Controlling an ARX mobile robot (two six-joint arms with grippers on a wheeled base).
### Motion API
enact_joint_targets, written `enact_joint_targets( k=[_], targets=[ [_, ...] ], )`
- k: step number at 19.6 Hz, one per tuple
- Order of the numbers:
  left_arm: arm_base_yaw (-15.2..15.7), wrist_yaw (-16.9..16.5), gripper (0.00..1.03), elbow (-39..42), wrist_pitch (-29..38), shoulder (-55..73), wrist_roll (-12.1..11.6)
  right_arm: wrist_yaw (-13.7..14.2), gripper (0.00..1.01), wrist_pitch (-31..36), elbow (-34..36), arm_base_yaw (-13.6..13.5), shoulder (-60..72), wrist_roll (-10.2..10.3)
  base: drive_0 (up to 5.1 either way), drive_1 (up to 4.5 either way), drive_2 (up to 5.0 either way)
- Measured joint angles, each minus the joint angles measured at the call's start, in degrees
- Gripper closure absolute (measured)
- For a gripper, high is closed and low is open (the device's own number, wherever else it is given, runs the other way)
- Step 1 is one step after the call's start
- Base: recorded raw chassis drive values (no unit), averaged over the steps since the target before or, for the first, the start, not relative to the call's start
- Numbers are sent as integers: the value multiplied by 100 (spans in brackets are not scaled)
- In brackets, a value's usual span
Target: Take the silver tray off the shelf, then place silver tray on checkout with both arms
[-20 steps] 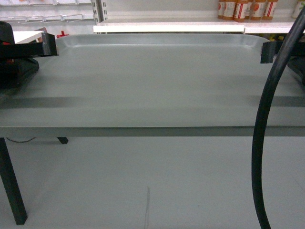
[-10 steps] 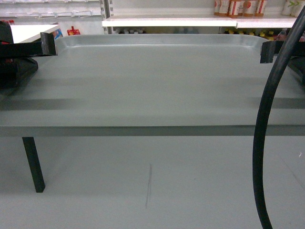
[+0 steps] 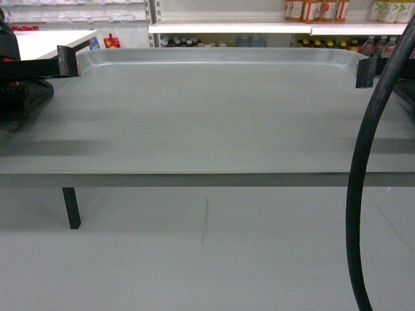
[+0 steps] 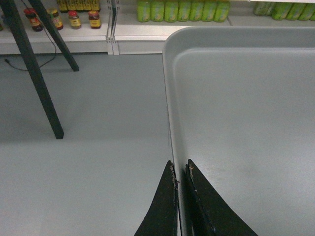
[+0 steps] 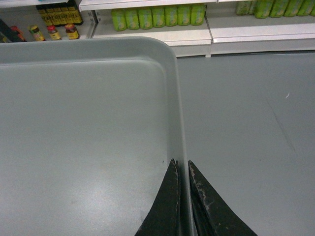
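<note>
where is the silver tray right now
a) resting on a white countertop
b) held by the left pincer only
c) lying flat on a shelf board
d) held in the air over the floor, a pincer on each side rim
d: the left pincer and right pincer each clamp a side rim of the silver tray, with only grey floor beneath it.

The silver tray [image 3: 214, 110] fills the view (bottled shelf [image 3: 259, 28] behind).

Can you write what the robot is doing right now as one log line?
step: carrying | tray: lifted above floor | left gripper: clamped on rim | right gripper: clamped on rim
</note>
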State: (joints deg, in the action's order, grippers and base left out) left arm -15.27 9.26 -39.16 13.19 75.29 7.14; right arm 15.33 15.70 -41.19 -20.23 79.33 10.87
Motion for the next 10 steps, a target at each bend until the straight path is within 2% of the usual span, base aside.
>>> enact_joint_targets(
  k=[7,10],
  targets=[
    [0,-4,100,-4,33,-9,0,-7,98,39,0,0,-28,0,0,0,0],
    [-13,-7,100,-4,46,-9,0,13,98,31,0,4,-28,0,-478,355,135]
  ],
)
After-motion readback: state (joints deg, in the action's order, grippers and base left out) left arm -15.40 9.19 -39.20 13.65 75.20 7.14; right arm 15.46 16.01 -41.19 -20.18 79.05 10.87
